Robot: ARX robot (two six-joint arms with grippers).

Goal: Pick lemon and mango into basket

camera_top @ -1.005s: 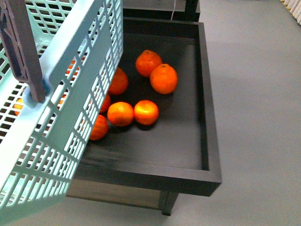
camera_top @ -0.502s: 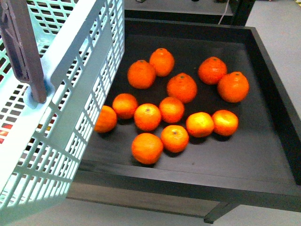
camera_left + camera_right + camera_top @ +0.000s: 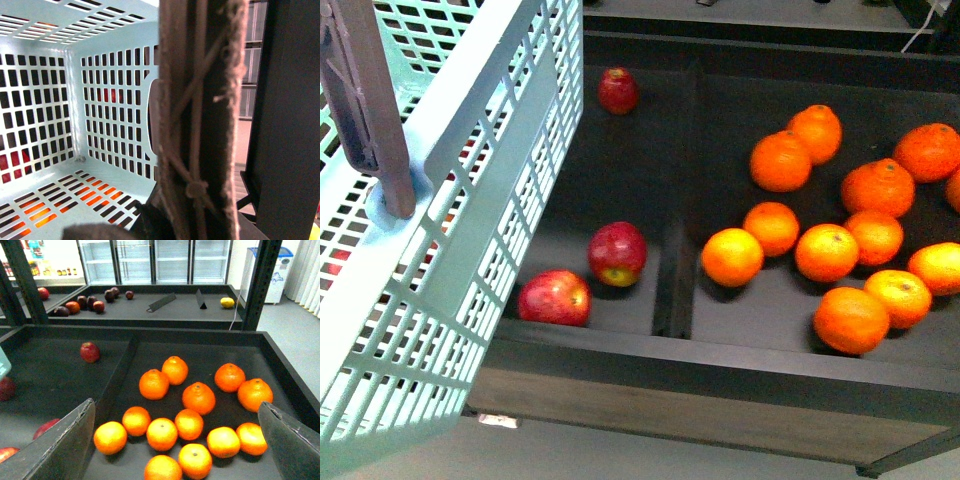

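The light teal basket [image 3: 470, 200] hangs tilted at the left of the front view, over the shelf's left end. My left gripper [image 3: 187, 200] is shut on its brownish-purple handle [image 3: 365, 100], which fills the left wrist view, wrapped in string. No fruit lies on the basket floor [image 3: 50, 190]. My right gripper [image 3: 176, 410] is open above the oranges [image 3: 161, 433], holding nothing. A small yellow oval fruit [image 3: 227, 302], probably the lemon, lies on the far shelf. The mango is out of view.
The black shelf tray [image 3: 650, 350] has a divider [image 3: 672, 270]. Red apples [image 3: 617, 253] lie left of it and several oranges [image 3: 827, 251] right of it. Dark and red fruits [image 3: 90, 302] sit on the far shelf's left. Black uprights [image 3: 262, 280] frame the shelves.
The front view has swept left along the shelf: the oranges slid to the right of the picture and the apple compartment came into sight. The basket kept its place in the view.
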